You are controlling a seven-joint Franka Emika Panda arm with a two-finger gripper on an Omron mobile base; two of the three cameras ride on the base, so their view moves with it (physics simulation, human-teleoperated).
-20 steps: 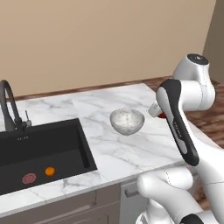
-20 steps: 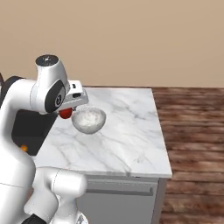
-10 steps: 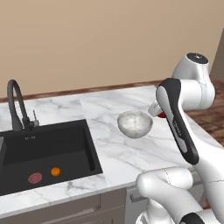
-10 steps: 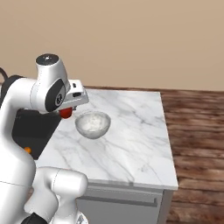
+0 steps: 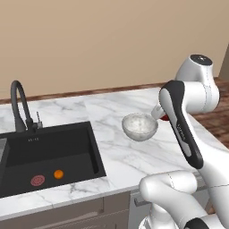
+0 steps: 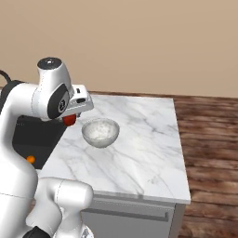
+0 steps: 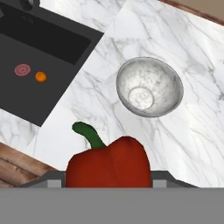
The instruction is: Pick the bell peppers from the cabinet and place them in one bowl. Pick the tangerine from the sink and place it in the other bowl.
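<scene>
Pepper: I have one glossy red bell pepper [image 7: 108,162] at the bottom centre of the hand view, rounded, with a curved dark green stem pointing up-left.
Gripper: I read the gripper [image 6: 69,119] as clamped on that pepper; in the right base view a red lump shows just under the white hand at centre-left, and in the left base view a sliver of red [image 5: 164,118] peeks out beside the forearm.
Bowl: the white-grey speckled bowl [image 5: 140,126] sits on the counter at frame centre, round, glossy pale inside, with nothing in it as far as I can see from the hand view [image 7: 149,86].
Counter: white marble [image 6: 139,153] with grey veins, smooth and flat.
Sink: a black rectangular basin [image 5: 47,154] at lower left of the left base view, with a black gooseneck tap [image 5: 19,103] behind it.
Tangerine: a small smooth orange ball [image 5: 58,174] on the sink floor, just beside the flat pinkish-red drain [image 5: 37,180].
Arm pose: I see the arm folded, its elbow high, the hand held beside the bowl and above the counter.
View difference: the hand view gives me the pepper's stem and the bowl's interior; the base views give me the tap and the wooden floor [image 6: 209,139] at right.
</scene>
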